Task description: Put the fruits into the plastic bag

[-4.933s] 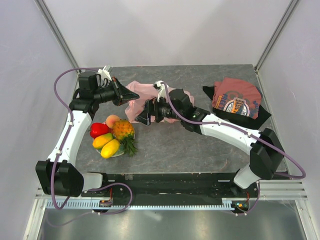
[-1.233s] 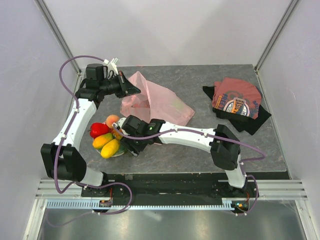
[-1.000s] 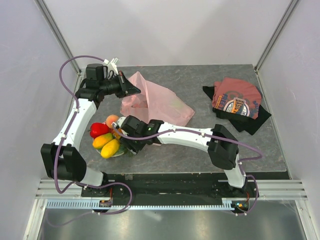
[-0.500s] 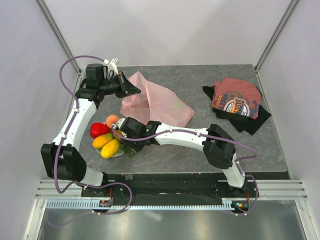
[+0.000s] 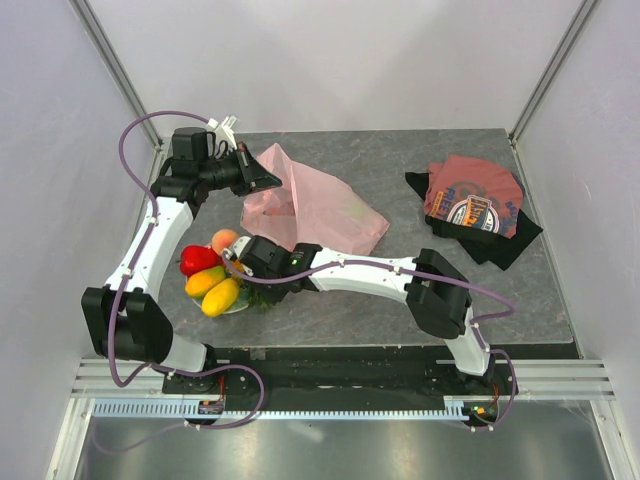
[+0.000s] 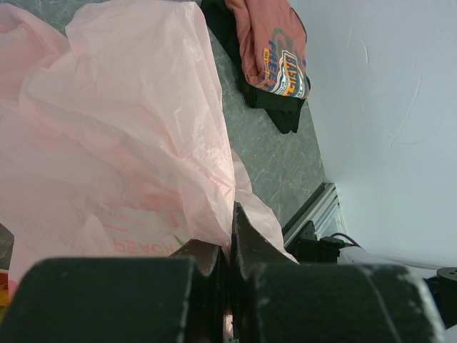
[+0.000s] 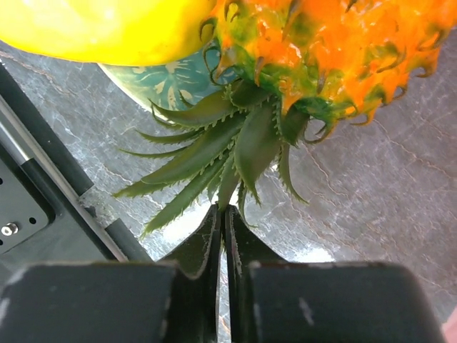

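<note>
The pale-pink plastic bag (image 5: 320, 205) lies at the back of the table, and my left gripper (image 5: 268, 180) is shut on its edge and holds it up; the left wrist view shows the film (image 6: 121, 128) pinched between the jaws (image 6: 230, 229). On the plate at the front left lie a red pepper (image 5: 197, 259), a peach (image 5: 224, 240) and two yellow mangoes (image 5: 212, 290). My right gripper (image 5: 252, 285) covers most of the pineapple from above. In the right wrist view it (image 7: 223, 211) is shut on the green leaves (image 7: 235, 143) of the orange pineapple (image 7: 321, 43).
A folded dark-red printed T-shirt (image 5: 473, 200) lies at the back right. The floral plate (image 7: 153, 77) peeks out under a yellow mango (image 7: 107, 28). The dark rail (image 7: 50, 179) of the table's front edge runs close to the pineapple leaves.
My right gripper has closed from open onto the pineapple's leaves after moving left and down. The left gripper has stayed still, holding the bag.
</note>
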{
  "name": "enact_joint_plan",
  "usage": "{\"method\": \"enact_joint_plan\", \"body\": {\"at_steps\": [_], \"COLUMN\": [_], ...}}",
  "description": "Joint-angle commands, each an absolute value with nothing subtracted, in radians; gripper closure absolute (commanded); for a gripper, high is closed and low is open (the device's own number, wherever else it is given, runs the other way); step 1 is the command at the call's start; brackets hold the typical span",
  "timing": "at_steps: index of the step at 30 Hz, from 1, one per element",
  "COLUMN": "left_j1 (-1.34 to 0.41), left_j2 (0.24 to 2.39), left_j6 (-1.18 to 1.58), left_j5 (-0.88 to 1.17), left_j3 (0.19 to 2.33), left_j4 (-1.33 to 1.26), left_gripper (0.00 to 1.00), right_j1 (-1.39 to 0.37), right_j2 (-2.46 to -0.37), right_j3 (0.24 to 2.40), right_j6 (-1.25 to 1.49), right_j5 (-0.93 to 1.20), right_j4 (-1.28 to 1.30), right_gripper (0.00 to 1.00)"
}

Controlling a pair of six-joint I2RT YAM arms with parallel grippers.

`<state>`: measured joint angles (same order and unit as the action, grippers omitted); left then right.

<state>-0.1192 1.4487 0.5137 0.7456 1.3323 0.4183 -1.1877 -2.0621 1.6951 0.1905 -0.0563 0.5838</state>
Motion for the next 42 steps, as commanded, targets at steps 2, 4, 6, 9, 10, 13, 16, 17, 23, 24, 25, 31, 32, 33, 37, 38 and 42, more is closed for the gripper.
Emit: {"method": "enact_joint_plan", "body": {"at_steps": [2,4,6,9,10,13,16,17,23,24,25,31,32,33,37,38,42], "left_j1": [-0.115,-0.115,-0.115,-0.115,-0.115,-0.115,-0.115,-0.115,-0.115,-0.115,-0.115,-0.115,-0.115,-0.115,-0.115,-0.115,-0.115], "left_j2": [1.431,1.430,1.430,1.428,1.430,1.433,1.434,1.434,1.431,1.434,1.437,1.466,1.468,1.474,1.480,1.480,1.479], "left_j6": [0.469,0.469,0.469,0.469,0.469,0.469,0.471,0.471,0.469,0.469,0.469,0.466,0.466,0.466,0.466,0.465,0.466], "left_j5": [0.779,0.779,0.779,0.779,0.778,0.778,0.781,0.779,0.781,0.779,0.781,0.790,0.795,0.798,0.805,0.807,0.815], "left_j3": [1.338,1.338,1.336,1.335,1.336,1.338,1.336,1.336,1.344,1.347,1.350,1.377,1.384,1.388,1.404,1.408,1.414], "left_j4": [0.410,0.408,0.408,0.410,0.410,0.408,0.410,0.410,0.410,0.411,0.411,0.417,0.419,0.419,0.419,0.419,0.419], "left_gripper": [0.99,0.98,0.98,0.98,0.98,0.99,0.98,0.98,0.99,0.98,0.99,0.98,0.99,0.98,0.98,0.99,0.98], "right_j1": [-1.192,-1.192,-1.192,-1.192,-1.192,-1.192,-1.192,-1.192,-1.192,-1.192,-1.192,-1.192,-1.192,-1.192,-1.190,-1.190,-1.172], "right_j2": [-1.977,-1.965,-1.944,-1.914,-1.904,-1.868,-1.835,-1.821,-1.764,-1.753,-1.724,-1.600,-1.589,-1.579,-1.526,-1.516,-1.473], "right_j3": [1.684,1.680,1.675,1.671,1.666,1.655,1.646,1.643,1.635,1.628,1.618,1.562,1.562,1.563,1.552,1.548,1.522], "right_j6": [0.207,0.210,0.213,0.212,0.213,0.204,0.201,0.202,0.206,0.206,0.206,0.212,0.224,0.232,0.279,0.291,0.354], "right_j5": [-0.130,-0.141,-0.150,-0.152,-0.152,-0.158,-0.178,-0.179,-0.098,-0.083,-0.066,0.076,0.096,0.141,0.199,0.201,0.170], "right_j4": [0.566,0.571,0.577,0.584,0.583,0.581,0.577,0.569,0.572,0.572,0.572,0.561,0.560,0.561,0.564,0.568,0.569], "right_gripper": [0.98,1.00,1.00,1.00,1.00,1.00,1.00,1.00,1.00,1.00,1.00,1.00,1.00,1.00,1.00,1.00,1.00]}}
